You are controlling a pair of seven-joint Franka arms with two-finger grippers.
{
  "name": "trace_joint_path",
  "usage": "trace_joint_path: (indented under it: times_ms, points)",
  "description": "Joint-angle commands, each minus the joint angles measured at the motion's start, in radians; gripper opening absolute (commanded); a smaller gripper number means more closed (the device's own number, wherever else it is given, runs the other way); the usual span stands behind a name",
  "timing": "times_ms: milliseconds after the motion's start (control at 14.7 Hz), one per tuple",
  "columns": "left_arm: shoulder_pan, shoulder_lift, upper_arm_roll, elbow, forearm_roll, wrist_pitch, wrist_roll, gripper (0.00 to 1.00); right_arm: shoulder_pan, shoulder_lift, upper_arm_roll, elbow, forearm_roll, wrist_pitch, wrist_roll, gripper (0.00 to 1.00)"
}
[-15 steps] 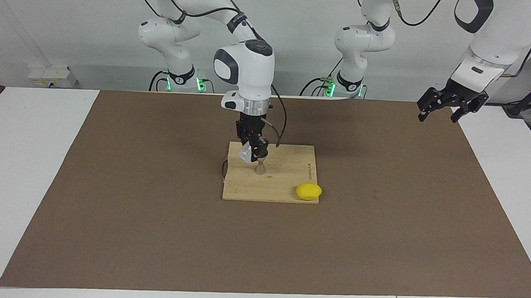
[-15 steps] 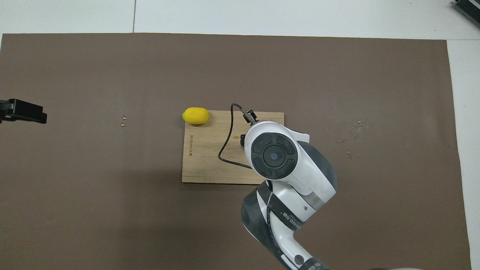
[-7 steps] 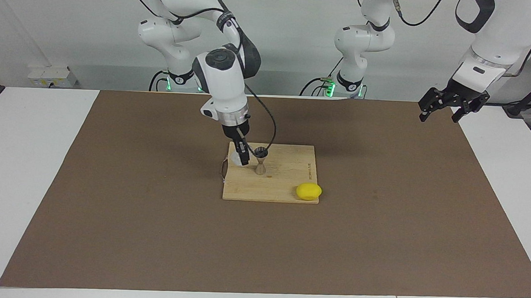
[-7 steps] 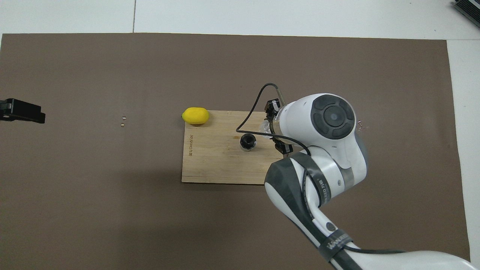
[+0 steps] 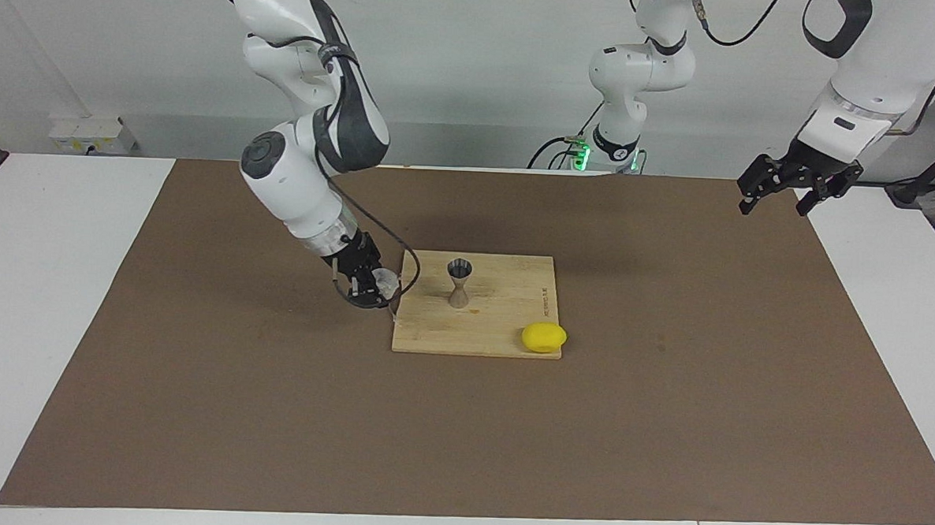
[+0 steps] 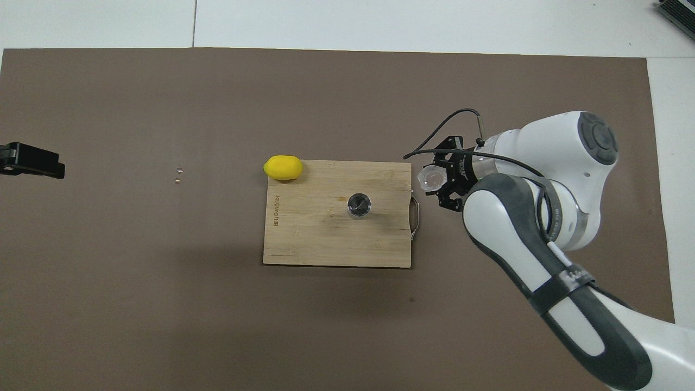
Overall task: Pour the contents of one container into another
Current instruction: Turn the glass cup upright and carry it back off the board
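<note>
Now my right gripper (image 5: 373, 284) has its jaws pinched on the small clear ribbed glass tumbler (image 5: 386, 282), carrying it low over the brown mat (image 5: 665, 429), just off the handle edge of the pale wooden cutting board (image 5: 505, 296) at the right arm's end. A second ago I had that tumbler tipped directly above the small grey steel hourglass jigger (image 5: 459, 282); since then the arm has swung away sideways, clearing the board, and the glass now points its mouth outward from the jaws rather than down at the jigger. In the overhead view the tumbler (image 6: 429, 177) shows as a pale ring beside the board's corner, ahead of the right gripper (image 6: 442, 182).

The jigger stands upright near the middle of the board, where it stood before, now uncovered. A yellow lemon (image 5: 544, 337) rests at the board's corner farther from the robots, unmoved.

My left gripper (image 5: 778, 195) waits raised over the mat's edge at the left arm's end, jaws spread, as before.
</note>
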Motion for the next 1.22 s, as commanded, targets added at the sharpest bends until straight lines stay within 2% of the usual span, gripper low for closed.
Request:
trace_joint_path:
  times_ms: [0, 136, 408, 816, 884, 952, 1088, 1156]
  points:
    - [0.003, -0.022, -0.002, -0.023, 0.019, 0.015, -0.013, 1.00, -0.097, -0.002, 0.014, -0.064, 0.104, -0.006, -0.135, 0.01]
    - [0.003, -0.022, -0.003, -0.023, 0.019, 0.015, -0.013, 1.00, -0.167, -0.002, 0.014, -0.092, 0.182, -0.032, -0.217, 0.00]
    - [0.003, -0.022, -0.003, -0.023, 0.019, 0.017, -0.014, 1.00, -0.262, 0.046, 0.014, -0.094, 0.222, -0.075, -0.320, 0.01]
    - [0.002, -0.022, -0.003, -0.023, 0.019, 0.017, -0.014, 1.00, -0.355, 0.111, 0.014, -0.095, 0.268, -0.112, -0.518, 0.03]
    - [0.003, -0.022, -0.002, -0.023, 0.019, 0.017, -0.014, 1.00, -0.359, 0.113, 0.014, -0.098, 0.274, -0.117, -0.521, 0.07]
    - [0.003, -0.022, -0.003, -0.023, 0.019, 0.017, -0.014, 1.00, -0.363, 0.111, 0.013, -0.101, 0.276, -0.118, -0.522, 0.23]
    - [0.002, -0.022, -0.003, -0.023, 0.019, 0.021, -0.014, 1.00, -0.378, 0.106, 0.011, -0.111, 0.276, -0.115, -0.521, 0.70]
    - [0.003, -0.022, -0.003, -0.023, 0.019, 0.020, -0.014, 1.00, -0.379, 0.099, 0.011, -0.114, 0.276, -0.115, -0.522, 0.90]
